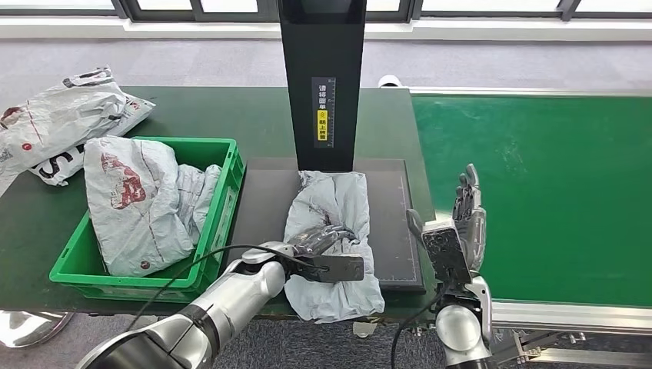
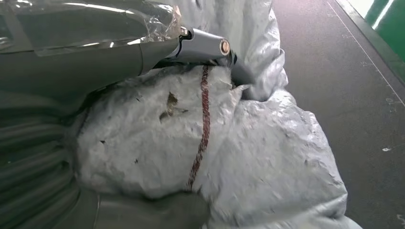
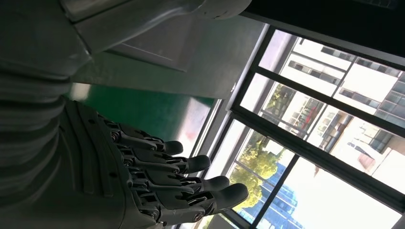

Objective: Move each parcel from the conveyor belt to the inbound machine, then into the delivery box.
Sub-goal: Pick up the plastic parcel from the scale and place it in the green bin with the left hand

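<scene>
Left hand (image 1: 327,247) clamps the grey parcel (image 1: 332,231) lying on the inbound machine's dark platform (image 1: 394,231); right hand (image 1: 461,231) hangs open, empty. Lift clear first, then swing toward the green box (image 1: 223,200) beside the platform.

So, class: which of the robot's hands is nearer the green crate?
Left. The left hand grips the parcel on the dark platform beside the green crate; the right hand is raised over the conveyor's edge, farther off.

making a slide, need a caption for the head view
Left hand grips a grey parcel on the inbound machine's platform; right hand open beside it.
</scene>
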Tool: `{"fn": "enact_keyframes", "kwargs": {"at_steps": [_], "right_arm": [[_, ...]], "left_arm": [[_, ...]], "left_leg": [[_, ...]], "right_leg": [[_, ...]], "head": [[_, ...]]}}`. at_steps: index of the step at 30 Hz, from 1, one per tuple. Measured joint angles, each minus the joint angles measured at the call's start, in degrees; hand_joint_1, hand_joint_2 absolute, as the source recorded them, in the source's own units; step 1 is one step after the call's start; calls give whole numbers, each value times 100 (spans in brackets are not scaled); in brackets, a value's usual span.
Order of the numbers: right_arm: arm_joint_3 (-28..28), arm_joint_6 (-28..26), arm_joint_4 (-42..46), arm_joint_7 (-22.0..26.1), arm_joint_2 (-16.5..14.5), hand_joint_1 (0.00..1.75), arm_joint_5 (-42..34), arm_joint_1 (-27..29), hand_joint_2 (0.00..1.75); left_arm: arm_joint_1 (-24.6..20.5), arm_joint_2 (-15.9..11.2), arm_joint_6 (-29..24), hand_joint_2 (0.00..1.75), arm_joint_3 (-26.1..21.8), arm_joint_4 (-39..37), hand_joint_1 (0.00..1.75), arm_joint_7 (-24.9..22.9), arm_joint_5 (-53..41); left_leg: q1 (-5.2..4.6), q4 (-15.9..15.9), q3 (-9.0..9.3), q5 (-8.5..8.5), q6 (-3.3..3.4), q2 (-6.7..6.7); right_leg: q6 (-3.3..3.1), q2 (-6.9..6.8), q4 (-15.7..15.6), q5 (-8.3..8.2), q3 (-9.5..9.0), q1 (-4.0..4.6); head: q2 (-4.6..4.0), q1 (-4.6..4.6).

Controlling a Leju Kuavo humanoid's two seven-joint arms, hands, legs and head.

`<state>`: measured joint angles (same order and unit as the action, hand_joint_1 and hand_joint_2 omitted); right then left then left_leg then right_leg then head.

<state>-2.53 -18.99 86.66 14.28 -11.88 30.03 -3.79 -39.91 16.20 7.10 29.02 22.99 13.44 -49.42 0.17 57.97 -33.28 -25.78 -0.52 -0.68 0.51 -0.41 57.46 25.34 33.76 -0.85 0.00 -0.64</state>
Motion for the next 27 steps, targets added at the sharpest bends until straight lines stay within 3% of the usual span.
{"fn": "enact_keyframes", "kwargs": {"at_steps": [8,15,18,22,27], "right_arm": [[189,41,236,12,-133,0,70,58,175],[521,26,733,31,-287,0,37,356,175],[561,-36,795,167,-291,0,-120,468,175],[563,-196,783,424,-227,0,-476,598,175],[563,-415,735,756,-25,0,-872,949,175]], "left_arm": [[-157,53,-432,175,140,-93,175,-55,48],[-362,105,-2407,175,-359,574,175,148,881],[-533,53,-2620,175,-743,1251,175,104,1294],[-625,-226,-3152,175,-1245,2241,175,-137,1269],[-667,-1033,-4491,175,-1969,2990,175,-801,-536]], "left_leg": [[0,0,23,4,-3,3],[1,3,-30,24,-4,2],[0,3,-37,25,-5,9],[2,1,-48,24,-5,26],[3,-11,-38,19,-14,46]], "right_leg": [[-5,2,1,-6,-16,1],[-9,3,6,-24,41,2],[-9,14,7,-27,51,1],[-12,33,9,-28,67,3],[-22,56,10,-24,71,5]], "head": [[0,0],[0,0],[0,1],[0,0],[0,-1]]}}
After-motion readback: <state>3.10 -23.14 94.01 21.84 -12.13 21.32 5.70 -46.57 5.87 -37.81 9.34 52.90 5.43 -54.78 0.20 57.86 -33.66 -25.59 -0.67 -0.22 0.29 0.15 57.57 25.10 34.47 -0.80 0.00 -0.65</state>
